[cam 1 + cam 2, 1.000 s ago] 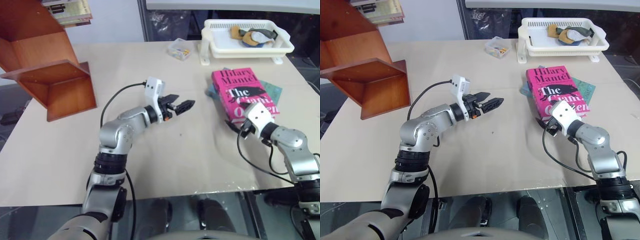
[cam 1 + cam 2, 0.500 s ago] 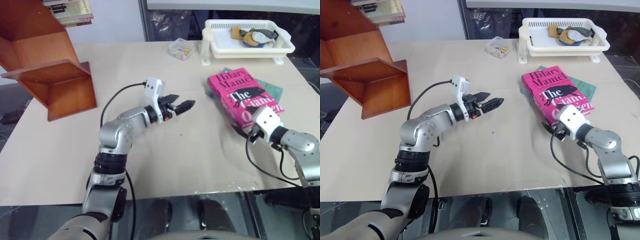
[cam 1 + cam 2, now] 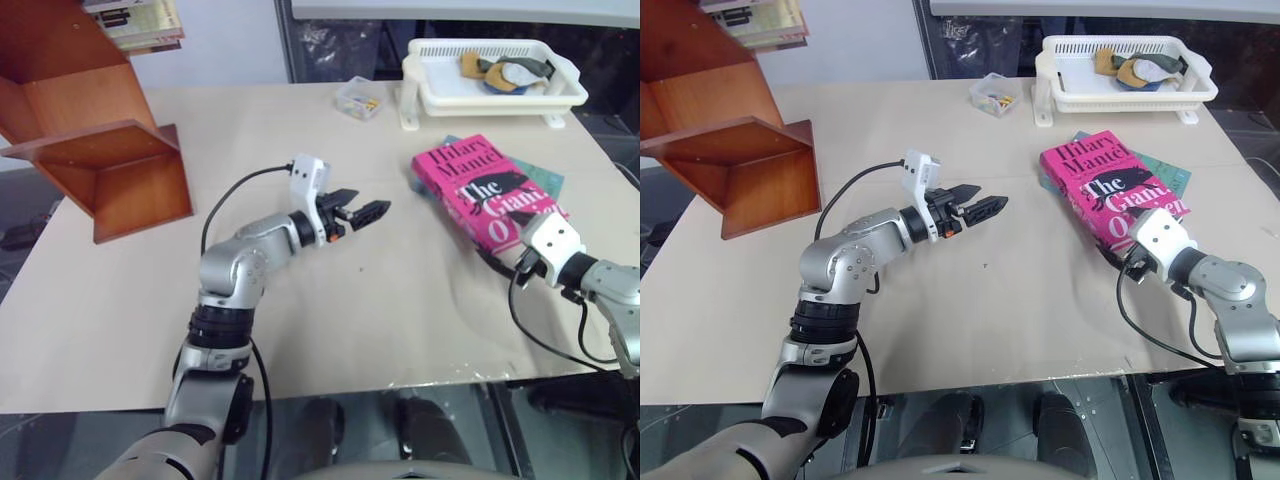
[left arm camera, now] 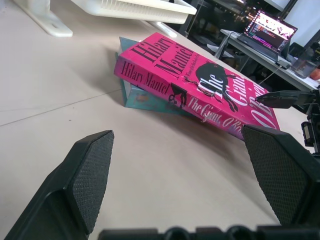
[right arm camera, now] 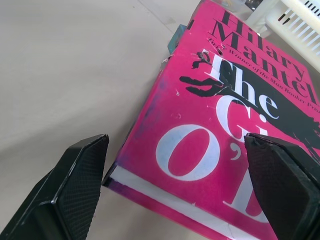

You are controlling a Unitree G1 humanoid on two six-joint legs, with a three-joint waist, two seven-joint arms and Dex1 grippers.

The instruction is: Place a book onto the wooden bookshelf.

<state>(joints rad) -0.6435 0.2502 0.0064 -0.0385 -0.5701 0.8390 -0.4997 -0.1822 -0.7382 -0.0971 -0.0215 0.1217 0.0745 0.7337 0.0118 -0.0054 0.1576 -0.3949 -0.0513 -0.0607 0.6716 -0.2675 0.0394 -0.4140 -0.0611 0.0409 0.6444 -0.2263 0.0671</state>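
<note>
Your pink book (image 3: 478, 190) lies flat and face up on the beige table (image 3: 300, 330), well to the right of the wooden bookshelf (image 3: 95, 150), which stands at the table's far left corner. The cover reads "Hilary Mantel" with "The Giant, O'Brien" across a black shape. The book rests partly on a thinner teal book (image 3: 540, 180), whose corners poke out beyond the pink book on the side away from the shelf and at its far end.

Your right gripper (image 5: 180, 185) sits at the near end of the pink book, the end farthest from the white basket tray (image 3: 495, 80). Its two black fingers (image 5: 80, 175) stand wide apart on either side of the book's near corner, and in the right wrist view they close on nothing; whether either pad touches the book you cannot tell.

Your left gripper (image 3: 368, 211) hangs above the bare table between the shelf and the book, nearer the book, pointing towards it. Its fingers (image 4: 85, 180) are likewise spread wide and hold nothing.

Beyond the book, away from you, the basket tray holds a few crumpled items, and a small clear box (image 3: 358, 99) sits just beside it on the shelf's side. Several books lie on the shelf's upper board.
</note>
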